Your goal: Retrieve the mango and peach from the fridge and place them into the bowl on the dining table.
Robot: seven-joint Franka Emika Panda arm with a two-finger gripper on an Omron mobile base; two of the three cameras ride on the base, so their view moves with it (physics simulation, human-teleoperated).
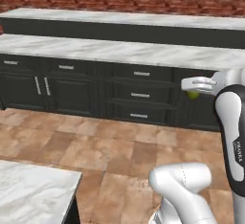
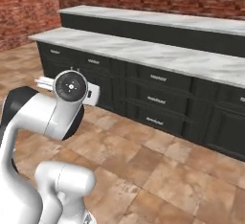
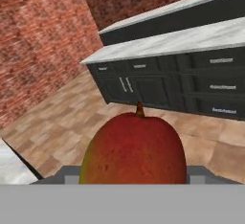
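Mango (image 3: 133, 149): held aloft over the tiled floor (image 1: 110, 146), long axis upright in the hand view, stem up.
Fingers (image 1: 192, 88): partly spread, clamped on the mango's sides.
Dining tabletop (image 1: 33, 189): near corner, lower left.

base views toward the shared counter (image 1: 119, 50); hand view close on the mango (image 3: 134, 151)

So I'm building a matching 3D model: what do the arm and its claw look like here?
The arm is glossy white with rounded tubular links and dark grey-black joint sections. One dark section carries small white lettering, too small to read surely. A round dark cap with a ring of markings closes one joint. The claw is pale grey-white. No cables show.
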